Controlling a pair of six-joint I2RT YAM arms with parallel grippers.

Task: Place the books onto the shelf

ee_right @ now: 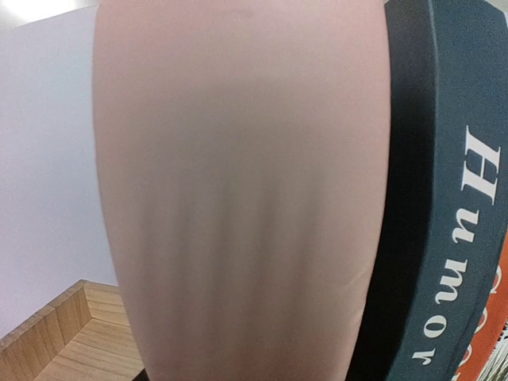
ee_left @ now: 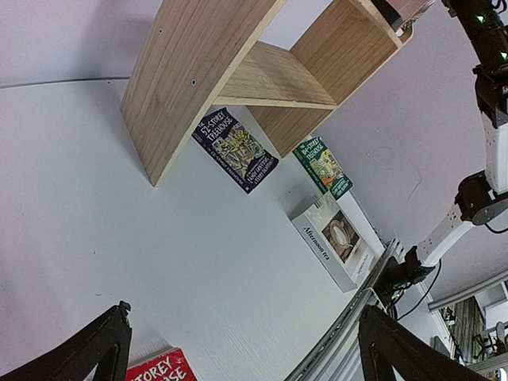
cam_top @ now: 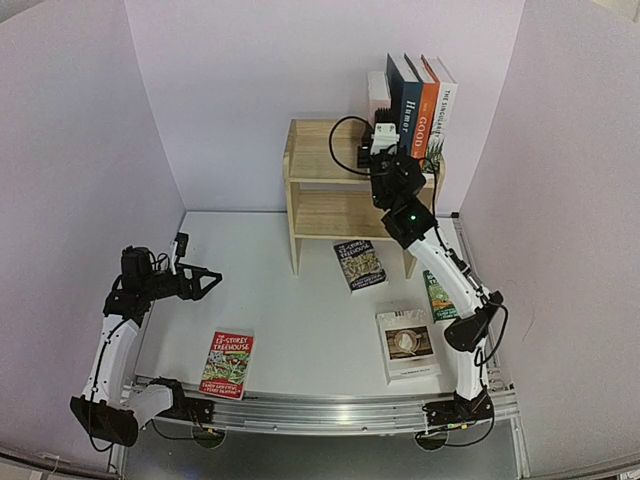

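The pine shelf point(cam_top: 320, 212) stands at the back of the table. Four books stand upright on its top: pinkish-white point(cam_top: 378, 92), navy point(cam_top: 405, 95), orange "GOOD" point(cam_top: 427, 98) and white point(cam_top: 444, 95). My right gripper point(cam_top: 382, 130) is up against the pinkish-white book point(ee_right: 238, 198), whose face fills the right wrist view beside the navy book point(ee_right: 444, 206); its fingers are hidden. On the table lie a purple Treehouse book point(cam_top: 360, 265), a green one point(cam_top: 438, 295), a red one point(cam_top: 227, 363) and the coffee-cup book point(cam_top: 407, 343). My left gripper point(cam_top: 205, 282) hovers open at the left, holding nothing.
In the left wrist view my left gripper point(ee_left: 246, 313) looks past the red book point(ee_left: 159, 369) toward the shelf point(ee_left: 198, 71), the purple book point(ee_left: 236, 149), the green book point(ee_left: 321, 165) and the coffee-cup book point(ee_left: 337, 242). Pale walls enclose the table; a metal rail point(cam_top: 320, 410) runs along its near edge.
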